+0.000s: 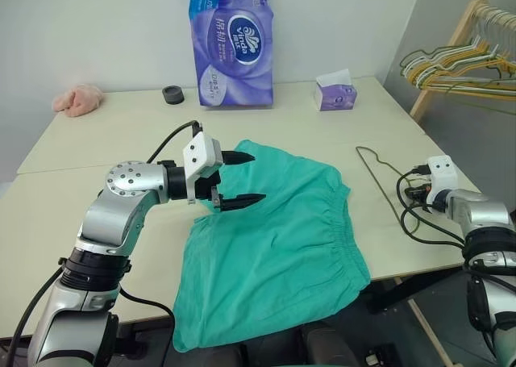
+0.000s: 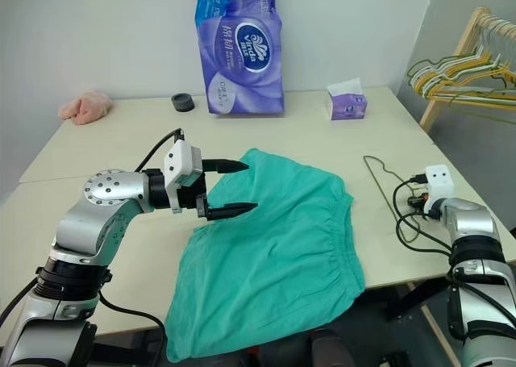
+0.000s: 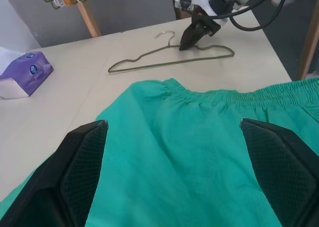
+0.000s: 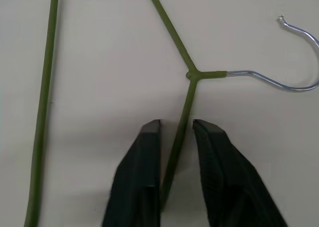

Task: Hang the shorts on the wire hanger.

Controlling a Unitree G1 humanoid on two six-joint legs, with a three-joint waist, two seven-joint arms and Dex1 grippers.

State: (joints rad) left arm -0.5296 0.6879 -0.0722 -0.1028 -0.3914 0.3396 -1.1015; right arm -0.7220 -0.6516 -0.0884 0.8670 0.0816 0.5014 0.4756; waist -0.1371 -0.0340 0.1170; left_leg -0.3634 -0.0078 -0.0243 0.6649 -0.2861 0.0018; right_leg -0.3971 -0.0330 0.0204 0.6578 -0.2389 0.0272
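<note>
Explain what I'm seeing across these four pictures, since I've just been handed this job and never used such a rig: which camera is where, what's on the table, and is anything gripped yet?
This is a two-armed humanoid robot at a pale table. Two pictures come from its head, looking down over both arms. The other two come from cameras on the wrists, looking along each gripper's black fingers.

On the table lie the teal-green cloth shorts, spread flat, and to their right the thin olive-green wire hanger. Farther back are a purple tissue pack, a small purple tissue box, a black ring and a pink cloth lump.

The left gripper hovers open over the shorts' upper corner, holding nothing. The right gripper has the hanger's sloping wire just below the hook between its nearly closed fingers; the hanger lies flat on the table.
</note>
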